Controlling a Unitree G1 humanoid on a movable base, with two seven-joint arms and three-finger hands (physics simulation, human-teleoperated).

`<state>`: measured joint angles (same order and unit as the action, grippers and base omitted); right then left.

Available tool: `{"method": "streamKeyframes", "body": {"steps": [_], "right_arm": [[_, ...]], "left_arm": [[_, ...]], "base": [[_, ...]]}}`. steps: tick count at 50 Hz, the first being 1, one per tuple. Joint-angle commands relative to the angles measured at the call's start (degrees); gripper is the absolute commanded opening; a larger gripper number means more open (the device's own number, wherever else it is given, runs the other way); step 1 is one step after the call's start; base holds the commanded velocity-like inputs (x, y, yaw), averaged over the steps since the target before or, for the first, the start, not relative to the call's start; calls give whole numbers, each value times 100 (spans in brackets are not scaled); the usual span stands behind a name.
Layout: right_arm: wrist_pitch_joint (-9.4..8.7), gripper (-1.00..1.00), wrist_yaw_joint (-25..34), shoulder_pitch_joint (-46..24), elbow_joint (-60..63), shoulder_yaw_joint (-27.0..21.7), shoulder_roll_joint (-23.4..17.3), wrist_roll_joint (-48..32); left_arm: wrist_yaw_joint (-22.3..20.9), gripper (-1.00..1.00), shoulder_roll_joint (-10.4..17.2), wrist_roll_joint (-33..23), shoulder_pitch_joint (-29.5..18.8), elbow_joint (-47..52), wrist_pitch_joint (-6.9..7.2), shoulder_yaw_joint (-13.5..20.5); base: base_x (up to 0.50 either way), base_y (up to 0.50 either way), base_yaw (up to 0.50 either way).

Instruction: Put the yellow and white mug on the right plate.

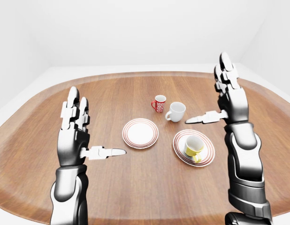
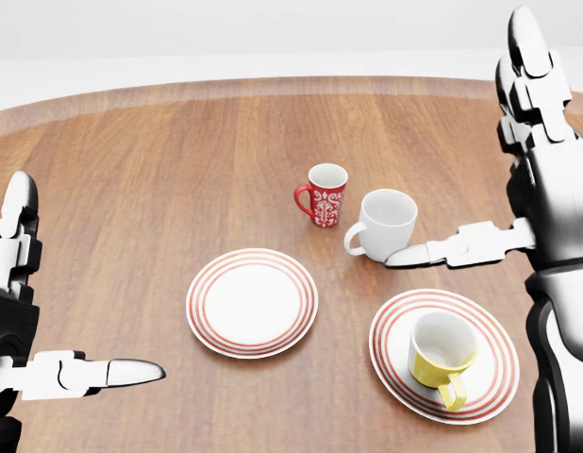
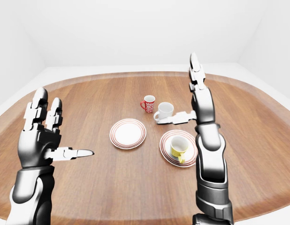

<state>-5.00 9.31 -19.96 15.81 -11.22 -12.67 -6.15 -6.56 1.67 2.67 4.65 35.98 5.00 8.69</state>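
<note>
A red patterned mug (image 2: 324,194) and a plain white mug (image 2: 385,225) are standing just beside each other on the round wooden table (image 2: 159,179). A red-ringed white plate (image 2: 252,302) is lying empty near them, toward the head view's lower left.

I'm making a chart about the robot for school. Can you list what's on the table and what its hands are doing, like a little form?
table: brown wood
yellow and white mug: upright on the right plate
right plate: red-ringed, holds the mug
left plate: red-ringed, nothing on it
red mug: upright on the wood
white mug: upright beside the red mug
left hand: open, raised, holding nothing
right hand: open, raised, holding nothing
</note>
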Motion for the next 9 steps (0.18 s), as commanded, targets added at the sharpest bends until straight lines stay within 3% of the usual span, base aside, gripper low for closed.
{"method": "streamKeyframes", "body": {"steps": [1, 9], "right_arm": [[0, 100, 358, 658, 2194, -156, 200, 240], [0, 100, 505, 987, 3310, -324, 282, 495]], "left_arm": [[3, 100, -5, -1, 18, 61, 0, -11], [2, 100, -9, 4, 19, 61, 0, -6]], "base": [[0, 0, 0], [0, 0, 0]]}}
